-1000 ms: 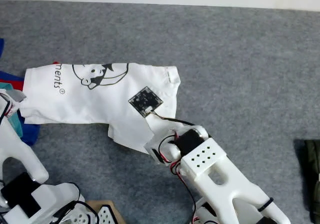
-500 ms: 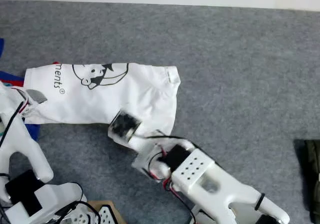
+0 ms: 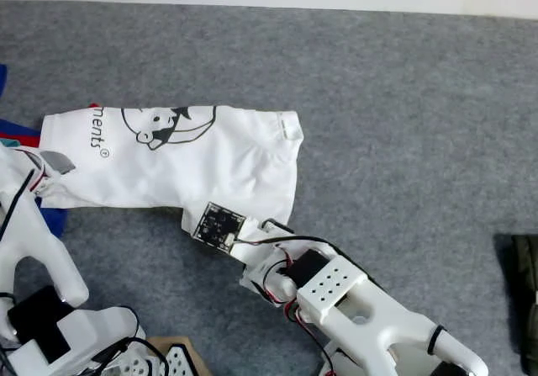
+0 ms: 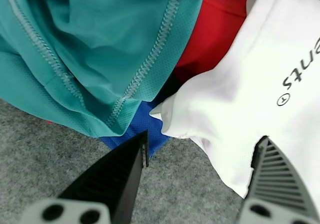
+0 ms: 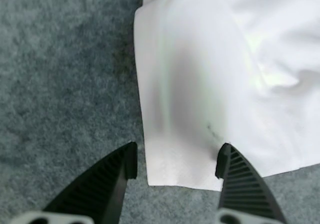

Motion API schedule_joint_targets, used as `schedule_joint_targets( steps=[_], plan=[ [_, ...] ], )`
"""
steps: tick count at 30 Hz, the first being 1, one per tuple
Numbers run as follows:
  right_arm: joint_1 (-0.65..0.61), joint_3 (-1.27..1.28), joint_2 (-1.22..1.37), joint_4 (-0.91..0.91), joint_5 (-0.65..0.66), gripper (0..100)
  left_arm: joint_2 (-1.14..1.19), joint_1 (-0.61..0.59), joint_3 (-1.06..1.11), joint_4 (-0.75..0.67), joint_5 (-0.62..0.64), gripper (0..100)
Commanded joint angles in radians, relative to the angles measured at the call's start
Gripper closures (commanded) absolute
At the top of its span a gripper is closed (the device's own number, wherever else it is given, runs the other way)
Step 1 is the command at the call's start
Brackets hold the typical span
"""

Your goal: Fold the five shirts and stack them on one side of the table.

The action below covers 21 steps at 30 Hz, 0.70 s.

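At inspection the white shirt lay flat on the grey surface, left of the middle in the high view, print side up, with one sleeve sticking out toward the arms. I found the right end effector released, its jaws partly open and standing either side of that sleeve's hem. It gripped no cloth, and I could not tell whether the tips touched the sleeve. The left end effector was likewise released, hanging over the shirt's corner on the left of the high view. There the white cloth met a teal shirt, a red shirt and a blue shirt bunched at the surface's edge.

Handling assessment: I judged the white shirt to be thin knit, light and wholly limp. It would drape rather than hold a crease unaided, and would likely drag on the rough surface instead of sliding. I had no fragility concern.

Recommended hold: pinch the sleeve at its hemmed edge, where the doubled cloth gives the pads something to bite. At the left corner I noted a risk that a careless pinch could catch the blue or teal cloth along with the white. Lifting low and laying over slowly seemed advisable, as slack cloth tends to curl under
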Motion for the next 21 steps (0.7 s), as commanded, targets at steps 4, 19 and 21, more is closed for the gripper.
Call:
schedule_joint_targets(
  steps=[4, 19, 21],
  plan=[
    [0.012, 0.005, -0.022, 0.038, 0.048, 74.2, -0.044, -0.013, 0.050, -0.097, 0.000, 67],
    [-0.016, 0.056, -0.242, 0.140, 0.048, 74.2, -0.044, -0.007, 0.053, -0.098, 0.000, 67],
    [-0.015, 0.087, -0.248, 0.140, 0.048, 74.2, -0.044, -0.007, 0.053, -0.098, 0.000, 67]
  ],
)
